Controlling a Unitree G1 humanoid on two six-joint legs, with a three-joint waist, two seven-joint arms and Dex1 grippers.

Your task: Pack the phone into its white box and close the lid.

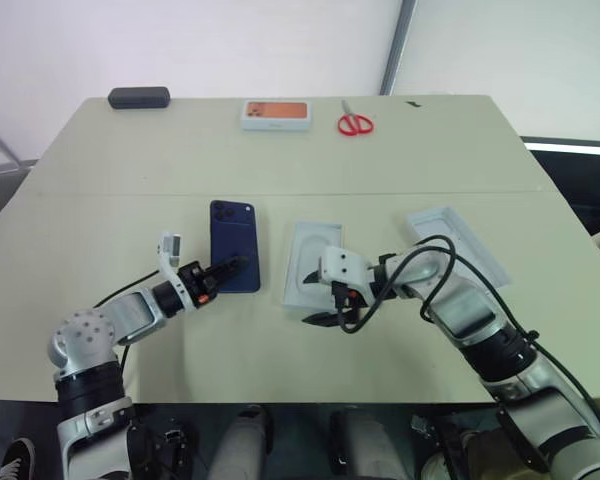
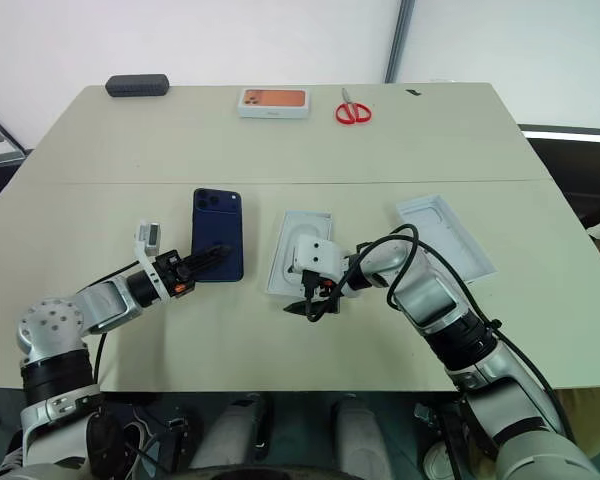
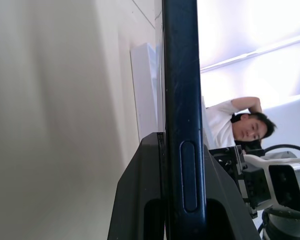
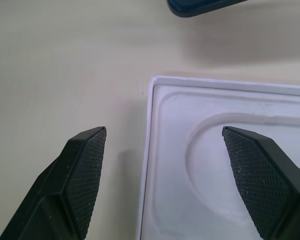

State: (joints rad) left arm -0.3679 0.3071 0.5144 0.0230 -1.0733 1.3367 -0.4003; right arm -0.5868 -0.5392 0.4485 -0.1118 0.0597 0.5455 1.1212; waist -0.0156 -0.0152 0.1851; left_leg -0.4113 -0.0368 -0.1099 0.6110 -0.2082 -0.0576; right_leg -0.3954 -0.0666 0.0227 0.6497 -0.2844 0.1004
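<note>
The dark blue phone (image 1: pixel 234 240) is held back-up just above the table, left of its middle. My left gripper (image 1: pixel 235 267) is shut on its near end; the left wrist view shows the phone's edge (image 3: pixel 182 100) clamped between the fingers (image 3: pixel 140 200). To its right lies a shallow white tray with an oval recess (image 1: pixel 310 262), apparently an insert inside the white box. My right gripper (image 1: pixel 330 308) hangs open just above that tray's near corner (image 4: pixel 155 85), holding nothing. The lid (image 1: pixel 458 240) rests open side up, farther right.
At the table's far edge sit a white box with an orange picture (image 1: pixel 276 114), red scissors (image 1: pixel 355 124) and a black case (image 1: pixel 138 97). A person (image 3: pixel 240 127) sits beyond the table in the left wrist view.
</note>
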